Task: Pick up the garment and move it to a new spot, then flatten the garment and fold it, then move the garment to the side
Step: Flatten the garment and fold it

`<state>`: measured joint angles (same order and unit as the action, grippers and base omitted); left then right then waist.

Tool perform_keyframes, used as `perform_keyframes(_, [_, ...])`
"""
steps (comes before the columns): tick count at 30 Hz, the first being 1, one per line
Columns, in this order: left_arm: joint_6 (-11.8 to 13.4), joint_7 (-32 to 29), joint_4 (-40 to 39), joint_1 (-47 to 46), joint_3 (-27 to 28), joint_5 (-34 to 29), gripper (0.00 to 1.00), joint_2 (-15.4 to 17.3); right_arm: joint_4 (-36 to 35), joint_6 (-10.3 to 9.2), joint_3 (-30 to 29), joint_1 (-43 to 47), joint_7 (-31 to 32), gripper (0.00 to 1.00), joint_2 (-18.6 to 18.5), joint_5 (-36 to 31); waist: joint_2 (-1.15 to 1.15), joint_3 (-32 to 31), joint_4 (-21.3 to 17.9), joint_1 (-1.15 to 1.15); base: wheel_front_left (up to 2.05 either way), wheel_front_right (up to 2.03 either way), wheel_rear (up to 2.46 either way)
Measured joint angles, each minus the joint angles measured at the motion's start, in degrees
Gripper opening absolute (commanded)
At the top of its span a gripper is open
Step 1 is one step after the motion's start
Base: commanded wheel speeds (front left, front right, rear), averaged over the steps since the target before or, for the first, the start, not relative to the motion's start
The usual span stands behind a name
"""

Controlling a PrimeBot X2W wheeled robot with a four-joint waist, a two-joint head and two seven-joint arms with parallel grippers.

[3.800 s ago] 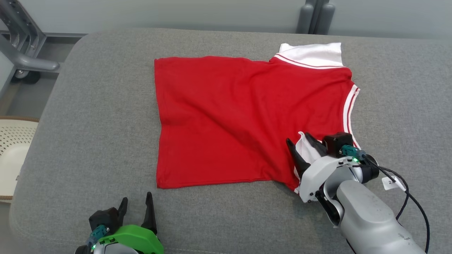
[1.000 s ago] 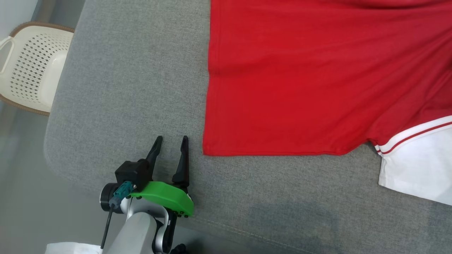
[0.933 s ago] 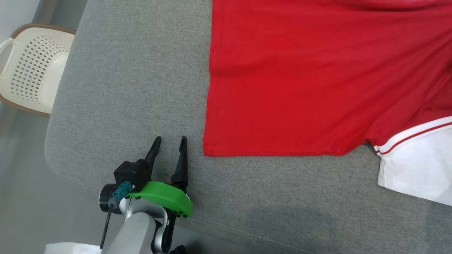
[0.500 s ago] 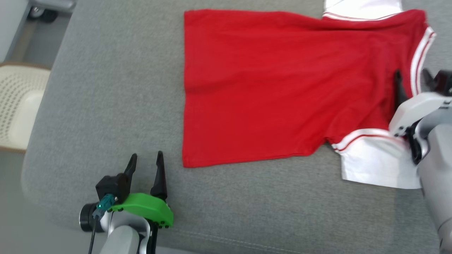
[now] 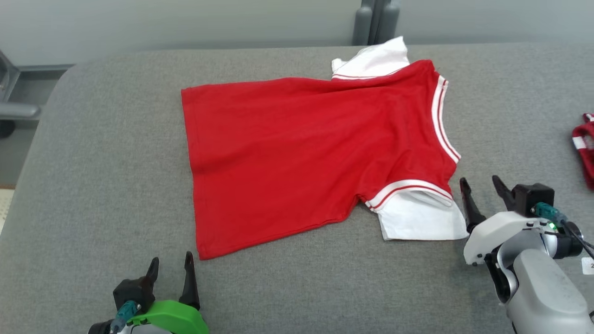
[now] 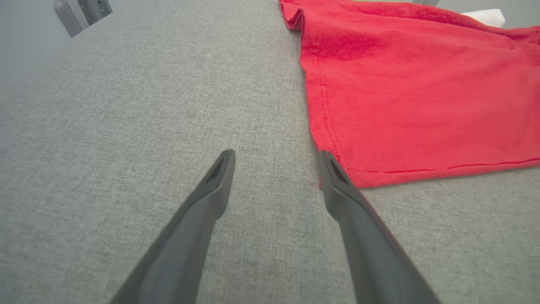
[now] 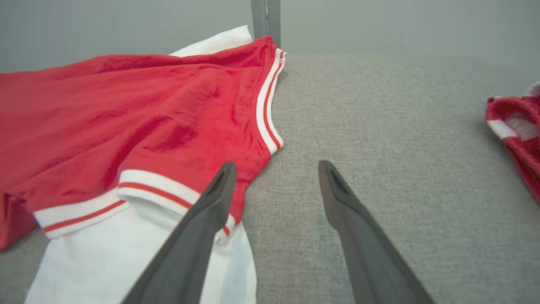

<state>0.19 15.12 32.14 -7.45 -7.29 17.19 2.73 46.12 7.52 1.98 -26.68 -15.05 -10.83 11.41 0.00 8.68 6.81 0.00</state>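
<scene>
The garment (image 5: pixel 301 148) is a red T-shirt with white sleeves and white-striped trim, spread fairly flat on the grey cushioned surface (image 5: pixel 93 185), hem to the left and collar to the right. Its near sleeve (image 5: pixel 417 218) lies unfolded toward me. My right gripper (image 5: pixel 480 183) stands open just right of that sleeve, holding nothing; in the right wrist view its gripper (image 7: pixel 274 166) has the sleeve's striped cuff (image 7: pixel 160 185) beside the left finger. My left gripper (image 5: pixel 169 260) is open near the front edge, just below the garment's hem corner (image 6: pixel 358 173).
A second red-and-white cloth (image 5: pixel 585 148) lies bunched at the right edge of the surface, also in the right wrist view (image 7: pixel 514 126). A grey post (image 5: pixel 376 21) stands behind the surface. Grey metal frame parts (image 5: pixel 14 109) sit at the far left.
My right gripper has opened wider and moved away from the collar; the near sleeve still lies spread out. The head camera has swung back up, so the whole picture has shifted. The left gripper stays open.
</scene>
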Motion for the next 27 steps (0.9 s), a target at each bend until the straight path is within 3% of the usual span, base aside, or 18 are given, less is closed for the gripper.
perform_keyframes(11, [0.1, 0.0, -1.5, 5.0, 3.5, -4.4, 1.0, 0.0, -8.9, 0.0, 1.5, 11.2, 0.0, 1.0, 1.9, 1.1, 0.0, -8.3, -4.2, 0.0, 0.0, 0.0, 0.0])
perform_keyframes(27, [-0.2, 0.0, -5.0, 8.8, 5.5, -6.7, 1.0, 0.0, -18.7, 0.0, -0.3, 20.4, 0.0, 1.0, 5.5, -1.1, 0.0, -12.5, -5.0, 0.0, 0.0, 0.0, 0.0])
